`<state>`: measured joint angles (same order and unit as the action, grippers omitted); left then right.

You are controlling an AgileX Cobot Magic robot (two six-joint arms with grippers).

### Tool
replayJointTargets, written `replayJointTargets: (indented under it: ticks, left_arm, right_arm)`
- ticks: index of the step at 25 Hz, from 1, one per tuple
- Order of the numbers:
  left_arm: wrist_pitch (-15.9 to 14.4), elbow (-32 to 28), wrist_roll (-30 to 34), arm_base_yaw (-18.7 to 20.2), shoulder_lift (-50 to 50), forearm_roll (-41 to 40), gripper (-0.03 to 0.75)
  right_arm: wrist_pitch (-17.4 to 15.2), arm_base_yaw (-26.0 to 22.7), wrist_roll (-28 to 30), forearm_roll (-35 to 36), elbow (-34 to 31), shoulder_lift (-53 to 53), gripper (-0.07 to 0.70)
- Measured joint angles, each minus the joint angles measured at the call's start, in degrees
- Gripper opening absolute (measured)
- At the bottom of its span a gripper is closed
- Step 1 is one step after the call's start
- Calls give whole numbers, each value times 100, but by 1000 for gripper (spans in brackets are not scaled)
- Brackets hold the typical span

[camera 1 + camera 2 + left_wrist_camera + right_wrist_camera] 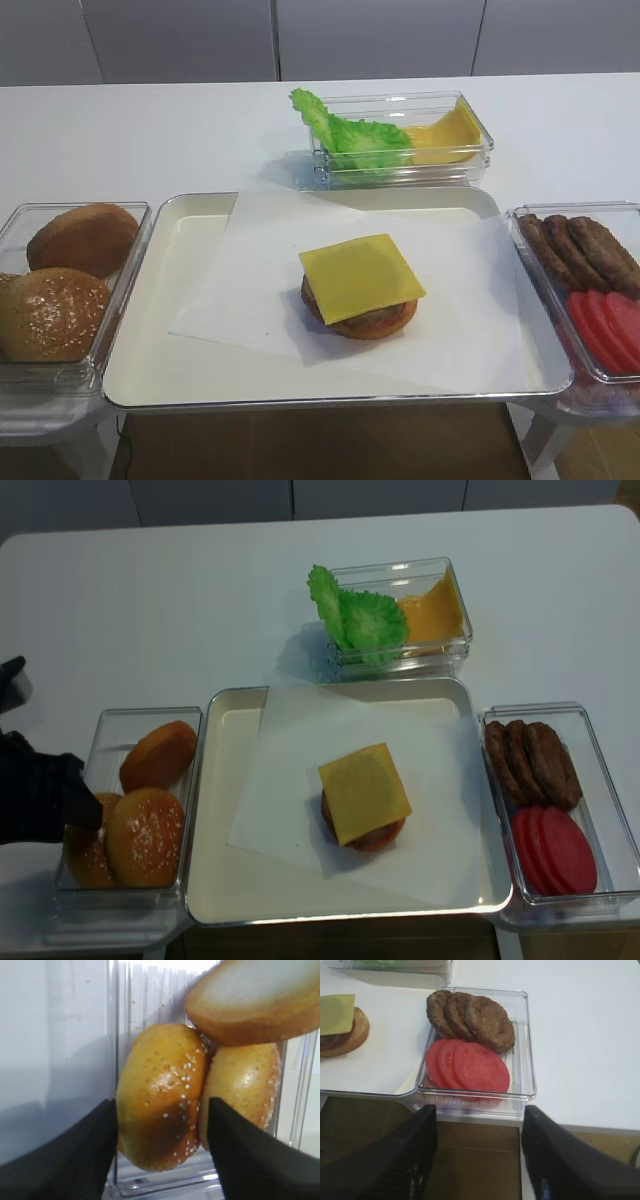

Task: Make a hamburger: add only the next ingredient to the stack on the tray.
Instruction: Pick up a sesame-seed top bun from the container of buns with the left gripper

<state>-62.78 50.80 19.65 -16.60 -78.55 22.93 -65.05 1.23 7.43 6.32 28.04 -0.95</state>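
The stack (pixel 360 285) of bun base, patty and square yellow cheese slice sits on the paper in the cream tray (pixel 180 300); the right wrist view catches it at its left edge. In the left wrist view a sesame-seeded bun top (pixel 160 1095) stands on edge in a clear container. My left gripper (pixel 162 1105) is open astride it, the left finger against the bun and a sliver of gap at the right. From above, the left gripper (pixel 70 805) reaches into the bun container from the left. My right gripper (pixel 479 1115) is open and empty, above the table's front edge.
A second sesame bun (pixel 245 1090) and a smooth bun half (pixel 255 1000) crowd the same container (pixel 120 725). Patties (pixel 470 1017) and tomato slices (pixel 470 1067) fill the clear box right of the tray. Lettuce (pixel 350 135) and cheese slices lie in the box behind it.
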Motion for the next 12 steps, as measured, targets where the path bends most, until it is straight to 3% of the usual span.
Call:
replayJointTargets:
  ticks: [5,12]
  left_arm:
    - [-68,0,126,0,0,159,416]
    - [-106,0,151,0,0,178,343]
  right_arm:
    - [0,0,0,0,0,0,428]
    - [0,0,0,0,0,0,428]
